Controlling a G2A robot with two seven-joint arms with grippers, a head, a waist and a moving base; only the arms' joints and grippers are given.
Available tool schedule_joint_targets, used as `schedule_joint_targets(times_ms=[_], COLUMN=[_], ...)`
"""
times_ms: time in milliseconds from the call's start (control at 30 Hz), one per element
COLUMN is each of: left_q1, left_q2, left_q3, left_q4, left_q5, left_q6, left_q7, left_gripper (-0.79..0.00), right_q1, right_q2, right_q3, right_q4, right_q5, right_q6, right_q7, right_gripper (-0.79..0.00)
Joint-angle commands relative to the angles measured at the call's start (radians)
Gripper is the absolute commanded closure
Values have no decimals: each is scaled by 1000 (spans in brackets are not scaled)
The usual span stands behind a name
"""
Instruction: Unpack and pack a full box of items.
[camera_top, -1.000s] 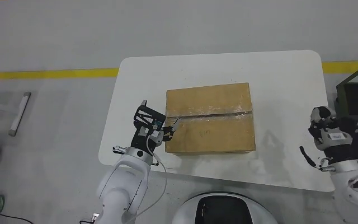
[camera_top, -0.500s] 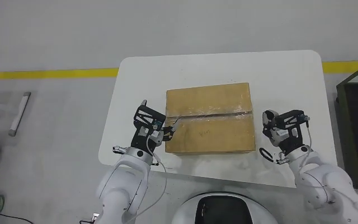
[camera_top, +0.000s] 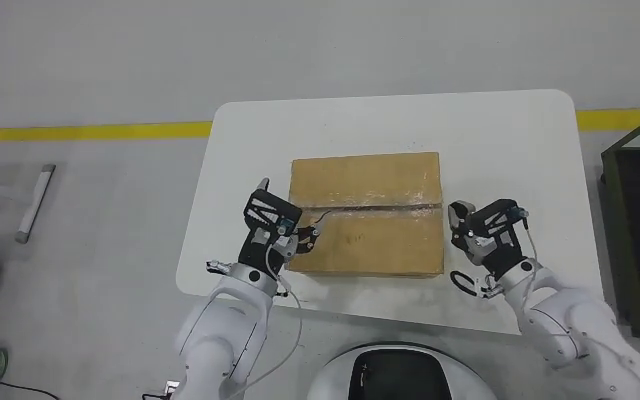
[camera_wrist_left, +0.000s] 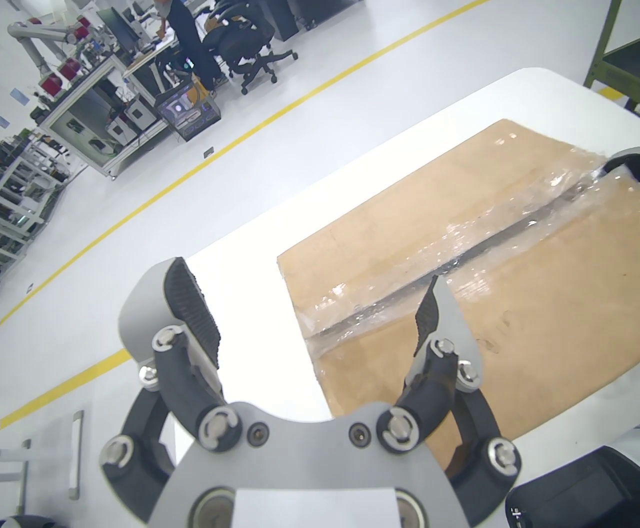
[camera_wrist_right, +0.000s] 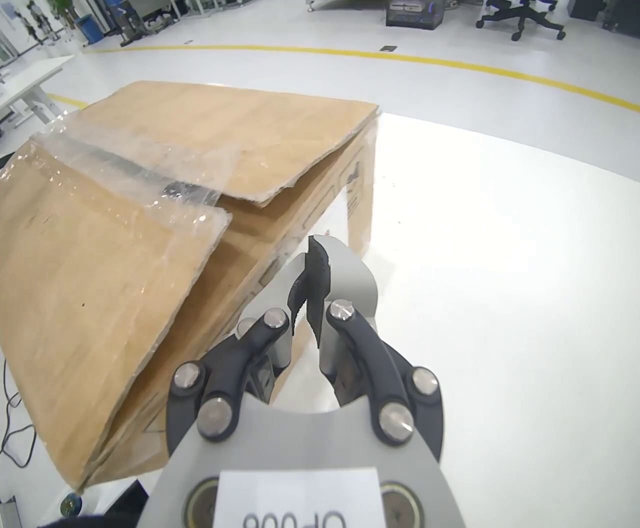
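Left pincer (camera_wrist_left: 305, 280): released, fingers spread at the left end of the cardboard box (camera_top: 365, 190), one tip over the taped seam. Right pincer (camera_wrist_right: 311, 280): clenched on nothing, just beside the box's right end wall. The box sits mid-counter (camera_top: 520, 140), flaps down, contents hidden. Clear, wrinkled tape (camera_wrist_left: 465, 240) runs along the seam. At the right end the flap corners gape slightly. The counter is white with rounded corners.

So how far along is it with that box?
Early. Done: the tape over the box seam looks torn at one end, where the flaps gape slightly. In hand: the open left gripper sits at the seam's other end; the shut right gripper is beside the box. Left: opening the flaps, unpacking, repacking.
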Motion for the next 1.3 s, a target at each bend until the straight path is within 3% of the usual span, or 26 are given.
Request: schedule_joint_targets(times_ms=[0, 333, 733, 800, 867, 900, 967, 1100, 1167, 1267], left_q1=[-26, -176, -275, -282, -293, -298, -303, -303, -299, -293], left_q2=[-2, -21, -53, -58, -64, -66, -69, -74, -76, -78], left_q3=[42, 292, 450, 462, 469, 473, 479, 478, 476, 472], left_q4=[-3, 91, 251, 265, 280, 284, 293, 297, 294, 292], left_q5=[-4, 87, 270, 282, 297, 310, 330, 343, 351, 363], left_q6=[-27, -146, -70, -54, -42, -39, -35, -29, -30, -32], left_q7=[0, -87, -132, -136, -142, -146, -149, -154, -154, -148], left_gripper=[-785, -785, -785, -653, -456, -403, -376, -249, -234, -135], right_q1=[-25, -159, -225, -228, -230, -230, -230, -231, -231, -231], right_q2=[1, 4, -4, -5, -6, -7, -7, -9, -11, -12], right_q3=[46, 216, 250, 253, 258, 260, 262, 264, 263, 261], right_q4=[-22, -89, -112, -111, -108, -107, -104, -107, -111, -115], right_q5=[7, 11, 11, 4, 7, 8, 9, 10, 11, 9], right_q6=[28, 83, 110, 117, 121, 121, 120, 121, 122, 124], right_q7=[-12, -80, -123, -129, -134, -136, -138, -137, -135, -132], right_gripper=[0, 0, 0, 0, 0, 0, 0, 0, 0, 0])
